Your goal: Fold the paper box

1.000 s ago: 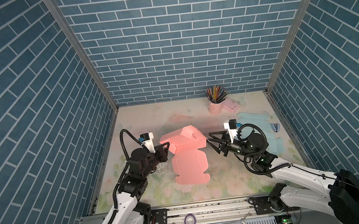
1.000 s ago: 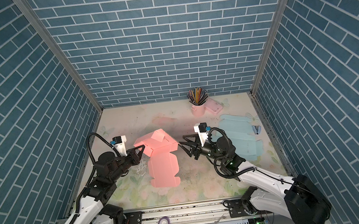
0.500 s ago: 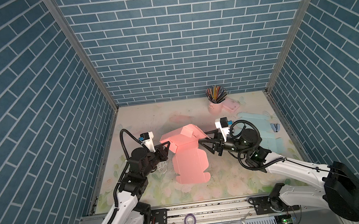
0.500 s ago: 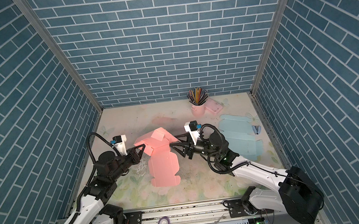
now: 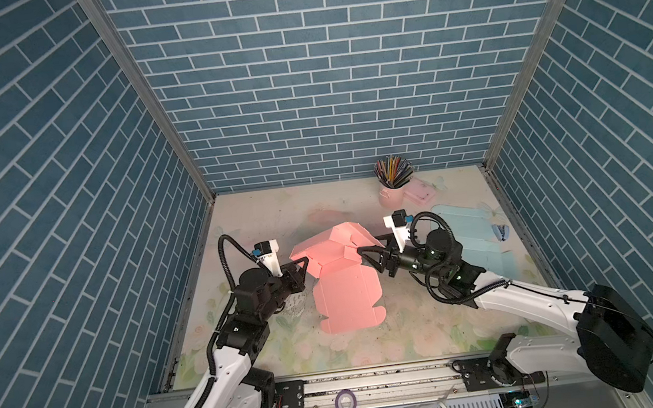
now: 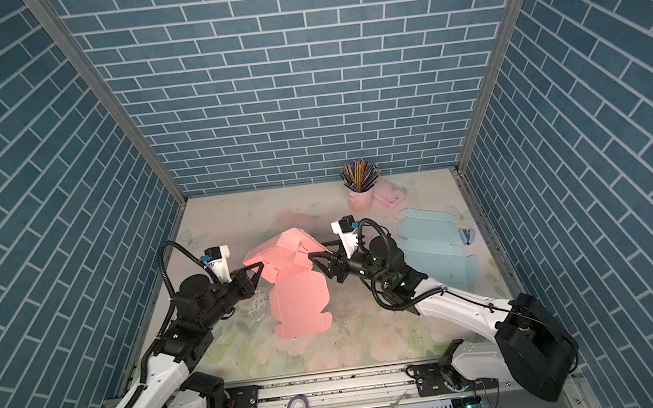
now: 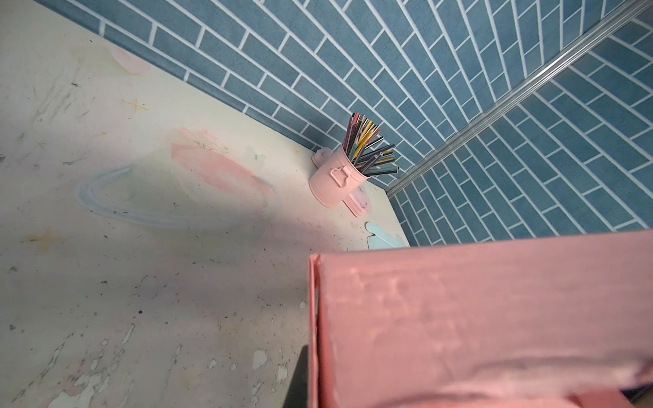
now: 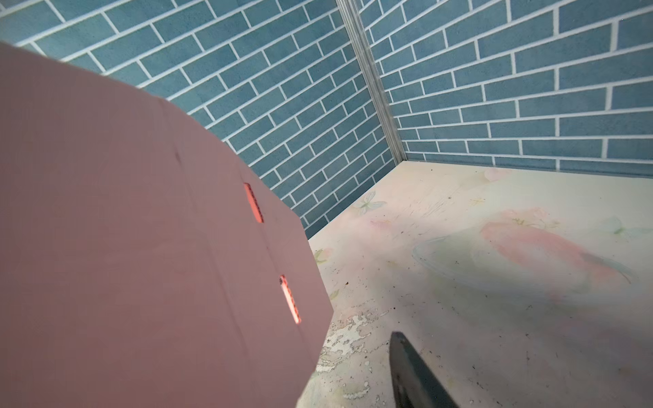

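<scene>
The pink paper box [image 5: 334, 250] [image 6: 289, 259] stands half folded mid-table. Its back part is raised and its lid panel [image 5: 348, 299] lies flat toward the front. My left gripper [image 5: 303, 264] [image 6: 259, 269] is shut on the box's left edge. In the left wrist view the pink wall [image 7: 477, 318] fills the near field and hides the fingers. My right gripper [image 5: 364, 253] [image 6: 316, 258] is open at the box's right flap. In the right wrist view one dark finger [image 8: 413, 374] stands clear of the slotted pink panel [image 8: 141, 247], which hides the other.
A pink cup of coloured pencils [image 5: 392, 189] and a flat pink item [image 5: 422, 192] sit at the back right. A flat light-blue box blank [image 5: 470, 234] and a small blue clip [image 5: 501, 231] lie along the right wall. A purple tape ring [image 5: 345, 400] rests on the front rail.
My right gripper has moved left from beside the box up to its right flap. The left gripper and the box's left side have stayed put.
</scene>
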`<state>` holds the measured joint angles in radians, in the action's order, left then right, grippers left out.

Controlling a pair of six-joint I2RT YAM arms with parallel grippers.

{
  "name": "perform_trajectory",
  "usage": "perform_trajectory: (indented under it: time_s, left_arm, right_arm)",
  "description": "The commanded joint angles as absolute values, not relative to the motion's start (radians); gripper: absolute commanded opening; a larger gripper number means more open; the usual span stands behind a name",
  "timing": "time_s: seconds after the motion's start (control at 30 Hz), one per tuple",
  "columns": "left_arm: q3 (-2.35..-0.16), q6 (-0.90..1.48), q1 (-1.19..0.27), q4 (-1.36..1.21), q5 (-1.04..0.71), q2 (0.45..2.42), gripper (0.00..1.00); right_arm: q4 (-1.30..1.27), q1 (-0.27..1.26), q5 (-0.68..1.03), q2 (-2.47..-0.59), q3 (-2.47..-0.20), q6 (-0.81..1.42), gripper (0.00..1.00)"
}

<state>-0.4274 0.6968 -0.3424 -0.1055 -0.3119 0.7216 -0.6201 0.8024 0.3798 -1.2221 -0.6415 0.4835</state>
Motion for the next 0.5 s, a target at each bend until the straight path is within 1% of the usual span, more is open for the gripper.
perform_trajectory:
  time_s: [0.0,0.13,0.23,0.37,0.47]
  left_arm:
    - [-0.432,0.684,-0.336,-0.091,-0.317,0.688,0.00]
    - [-0.432,0.670,-0.324,-0.060,-0.319,0.663,0.00]
    - [-0.437,0.645,-0.316,-0.040,-0.334,0.646,0.00]
    - [-0.454,0.585,-0.313,-0.016,-0.379,0.621,0.00]
    - [-0.465,0.538,-0.312,0.000,-0.406,0.595,0.00]
  right_arm:
    - [-0.458,0.810,0.350,-1.089,-0.628,0.395,0.50]
    - [-0.209,0.809,0.338,-0.832,-0.612,0.276,0.52]
    - [-0.084,0.797,0.275,-0.705,-0.628,0.254,0.53]
    - [-0.015,0.733,0.224,-0.704,-0.682,0.295,0.49]
    - [-0.077,0.675,0.330,-0.766,-0.708,0.338,0.48]
